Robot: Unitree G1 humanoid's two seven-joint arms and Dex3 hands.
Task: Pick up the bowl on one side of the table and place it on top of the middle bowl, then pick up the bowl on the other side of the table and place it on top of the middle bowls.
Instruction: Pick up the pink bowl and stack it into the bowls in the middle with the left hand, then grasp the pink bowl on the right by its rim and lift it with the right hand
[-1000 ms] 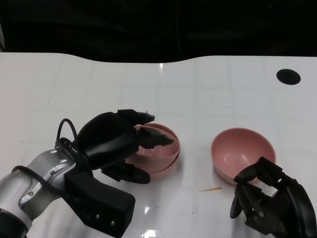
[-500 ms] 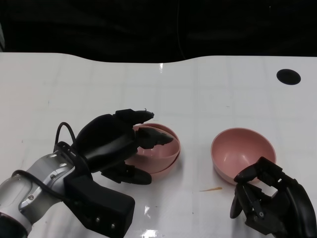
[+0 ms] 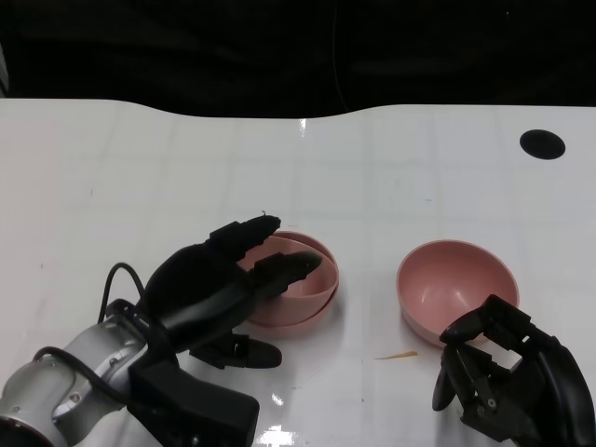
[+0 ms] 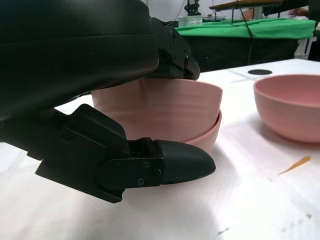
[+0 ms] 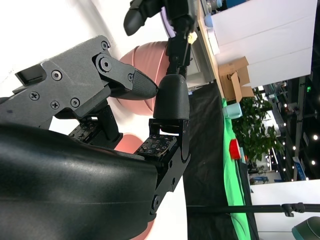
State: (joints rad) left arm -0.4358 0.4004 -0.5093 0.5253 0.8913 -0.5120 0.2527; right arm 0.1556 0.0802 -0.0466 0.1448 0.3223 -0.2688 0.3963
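Observation:
Two pink bowls sit nested in the middle of the white table (image 3: 140, 158), the upper bowl (image 3: 312, 279) (image 4: 165, 110) tilted inside the lower bowl (image 3: 307, 321) (image 4: 209, 134). My left hand (image 3: 209, 289) is at their left side. Its fingers (image 3: 289, 265) reach over the upper rim, and its thumb (image 4: 175, 162) hangs above the table apart from the bowls. A third pink bowl (image 3: 454, 284) (image 4: 290, 105) stands to the right. My right hand (image 3: 503, 372) lies just in front of it, fingers bent and holding nothing.
A small orange sliver (image 3: 396, 355) (image 4: 295, 165) lies on the table between the stack and the right bowl. A black round hole (image 3: 542, 143) marks the far right of the table. The table's far edge meets a dark background.
My left hand has sunk a little and its fingers have spread, loosening from the upper bowl. The bowls and my right hand have not moved.

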